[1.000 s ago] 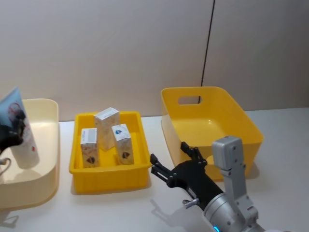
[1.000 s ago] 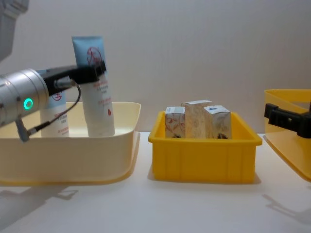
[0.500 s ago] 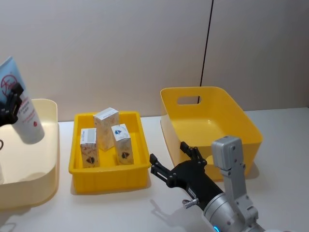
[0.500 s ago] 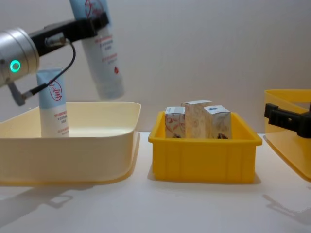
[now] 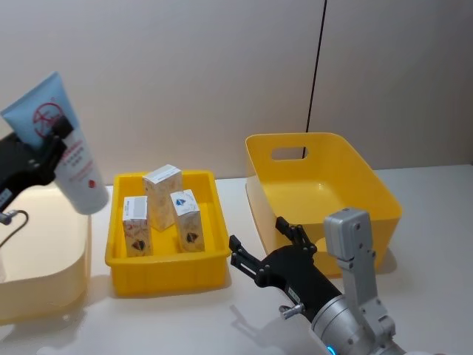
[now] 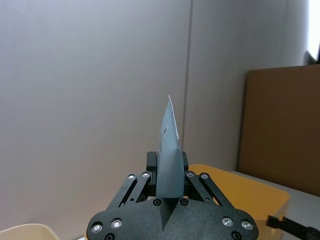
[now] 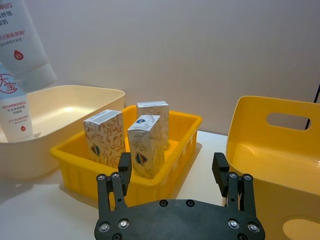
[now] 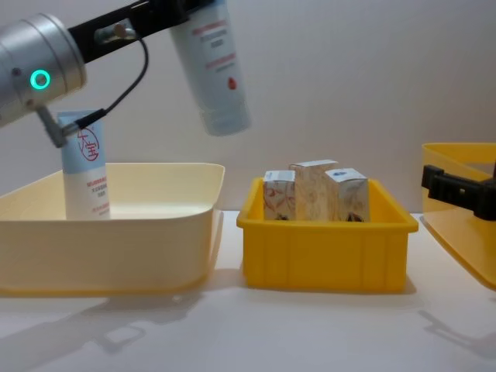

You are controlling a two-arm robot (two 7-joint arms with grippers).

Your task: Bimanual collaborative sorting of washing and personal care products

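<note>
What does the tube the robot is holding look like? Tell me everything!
The tube is soft-looking plastic: pale blue at its flat top with a round red logo, white below with red print. It hangs tilted over the edge of the cream bin, pinched in the jaws of the left gripper. Nothing else touches it.

Raised tube (image 5: 74,159): pale blue crimped end with red circular logo, white body with red print. Cartons (image 5: 164,194): beige, reddish swirls. Tray (image 5: 166,270), deep bin (image 5: 325,194): yellow. Shallow bin (image 8: 116,232): cream.
</note>
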